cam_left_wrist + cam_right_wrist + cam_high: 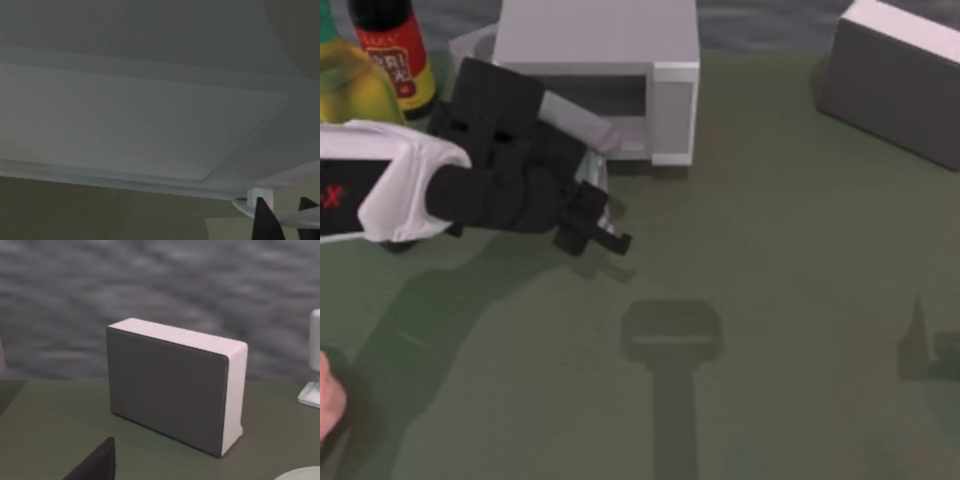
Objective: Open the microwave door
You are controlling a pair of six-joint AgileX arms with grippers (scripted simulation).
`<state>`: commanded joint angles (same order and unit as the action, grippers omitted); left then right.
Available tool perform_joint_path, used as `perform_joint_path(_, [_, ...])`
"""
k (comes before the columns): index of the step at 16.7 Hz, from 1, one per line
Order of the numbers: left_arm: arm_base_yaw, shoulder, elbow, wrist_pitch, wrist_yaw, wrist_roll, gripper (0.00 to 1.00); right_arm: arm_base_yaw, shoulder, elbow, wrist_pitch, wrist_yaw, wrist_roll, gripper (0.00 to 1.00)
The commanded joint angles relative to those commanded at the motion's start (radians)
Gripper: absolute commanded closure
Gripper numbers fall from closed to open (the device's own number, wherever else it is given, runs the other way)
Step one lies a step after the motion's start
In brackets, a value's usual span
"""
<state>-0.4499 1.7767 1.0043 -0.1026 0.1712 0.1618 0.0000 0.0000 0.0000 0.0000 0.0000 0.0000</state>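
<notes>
The light-grey microwave (595, 40) stands at the back of the table, left of centre, with its dark cavity (615, 98) exposed. The microwave door (582, 122) is swung outward toward the front-left, mostly hidden under my left arm. My left gripper (605, 235) is at the door's free edge, shut on its thin handle strip. In the left wrist view the door's windowed panel (125, 120) fills the frame, and the pale handle strip (300, 216) runs between the two dark fingertips (262, 222) of the left gripper (285, 217). My right gripper is parked out of the top view.
A yellow-green bottle (345, 75) and a red-labelled dark bottle (390, 50) stand at the back left beside my left arm. A larger grey-and-white box (900, 80) (170, 390) sits at the back right. A white object (312, 365) shows in the right wrist view.
</notes>
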Motion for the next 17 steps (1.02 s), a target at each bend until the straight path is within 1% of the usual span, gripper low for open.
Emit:
perform_joint_path(10, [0.000,0.000,0.000,0.000,0.000,0.000,1.00,0.000,0.000,0.000,0.000,0.000,0.000,0.00])
perform_joint_path(12, [-0.006,0.000,-0.001,-0.002,0.009,-0.003,1.00,0.000,0.000,0.000,0.000,0.000,0.000,0.00])
perform_joint_path(17, [0.020,-0.015,-0.012,-0.008,0.044,0.050,1.00,0.000,0.000,0.000,0.000,0.000,0.000,0.00])
